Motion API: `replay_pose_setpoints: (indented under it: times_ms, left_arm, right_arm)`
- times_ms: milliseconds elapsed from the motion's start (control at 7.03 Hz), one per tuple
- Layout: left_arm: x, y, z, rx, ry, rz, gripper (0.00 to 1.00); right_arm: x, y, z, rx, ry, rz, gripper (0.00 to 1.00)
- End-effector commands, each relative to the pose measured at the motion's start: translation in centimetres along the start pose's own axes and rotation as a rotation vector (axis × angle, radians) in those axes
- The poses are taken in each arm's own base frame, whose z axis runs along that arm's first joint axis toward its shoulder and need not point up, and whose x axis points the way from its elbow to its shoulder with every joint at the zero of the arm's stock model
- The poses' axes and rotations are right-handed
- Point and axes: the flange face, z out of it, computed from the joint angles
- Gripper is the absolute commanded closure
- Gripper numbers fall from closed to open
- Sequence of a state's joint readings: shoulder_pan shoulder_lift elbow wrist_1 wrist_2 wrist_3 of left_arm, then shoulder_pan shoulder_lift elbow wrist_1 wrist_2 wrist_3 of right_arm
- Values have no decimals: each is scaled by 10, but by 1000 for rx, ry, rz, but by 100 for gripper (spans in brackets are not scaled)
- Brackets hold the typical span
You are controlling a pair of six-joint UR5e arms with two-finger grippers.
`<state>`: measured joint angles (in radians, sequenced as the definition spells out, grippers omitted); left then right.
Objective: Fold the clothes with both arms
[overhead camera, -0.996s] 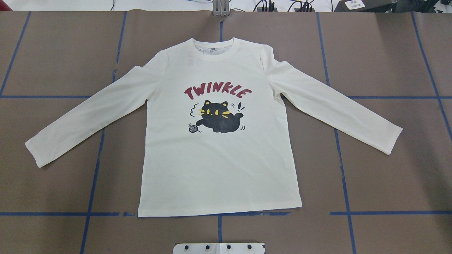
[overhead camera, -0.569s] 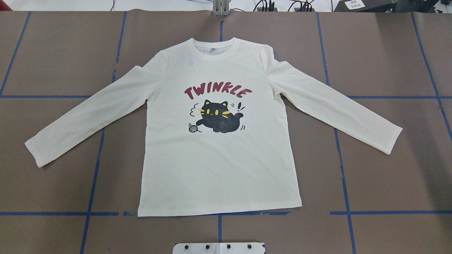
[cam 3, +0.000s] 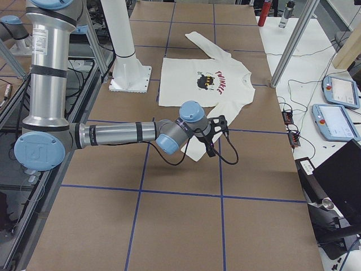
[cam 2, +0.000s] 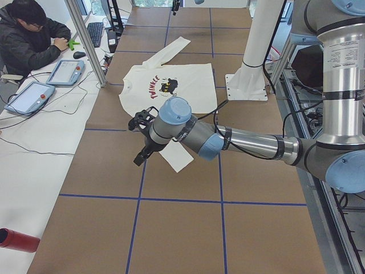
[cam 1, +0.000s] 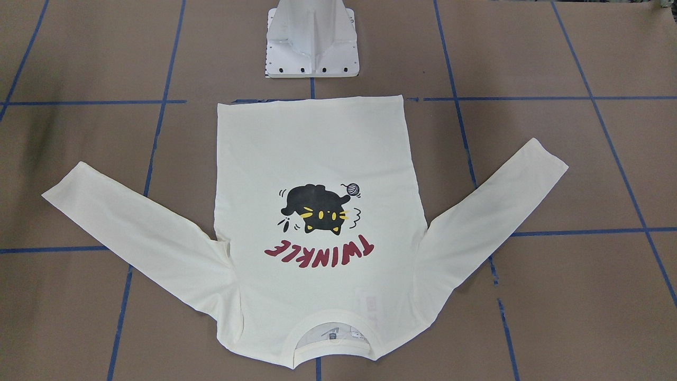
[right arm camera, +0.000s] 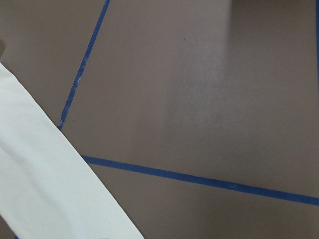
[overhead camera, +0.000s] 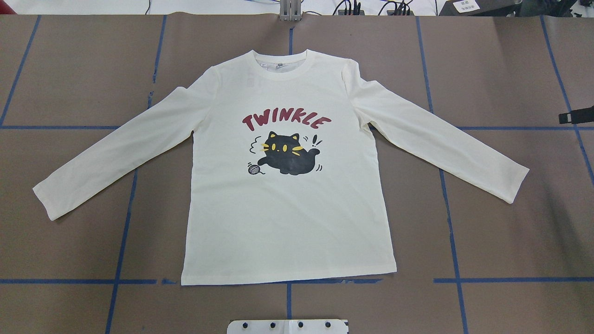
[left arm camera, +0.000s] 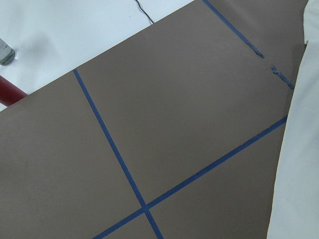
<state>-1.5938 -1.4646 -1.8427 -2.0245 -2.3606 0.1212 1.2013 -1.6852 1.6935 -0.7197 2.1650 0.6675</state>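
Note:
The cream shirt lies flat and face up on the brown table, its cat print and "TWINKLE" lettering showing and both sleeves spread out. In the exterior left view my left gripper hovers by the end of the near sleeve; I cannot tell whether it is open or shut. My right gripper shows in the exterior right view and as a black tip at the overhead view's right edge, beyond the other sleeve, but its state is unclear too. Each wrist view catches a strip of cream sleeve, with no fingers in sight.
Blue tape lines grid the brown table. The white base mount stands just behind the shirt's hem. A person sits at the far side table with tablets. A red cylinder lies near that table's end.
A black gripper tip has come into the overhead view at the right edge. The shirt has not moved.

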Motion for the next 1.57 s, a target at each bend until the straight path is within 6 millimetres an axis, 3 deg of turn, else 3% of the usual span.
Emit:
replay_pose_setpoints:
  times_ms: [0,427,569,1423]
  left_arm:
    - [1,1,-1,5,0,3,1]
    - [1,-1,-1,7,-1,5,1]
    - [1,0,-1,7,-1,7,1]
    - [1,1,-1,5,0,8,1]
  right_arm:
    - [-4,56,67,31,-37,35,25]
    - [-6,111,89,-38,12,-7,40]
    - [-6,114,91,-42,17,-11,45]
    - [-7,110,100,-34,38,-28,49]
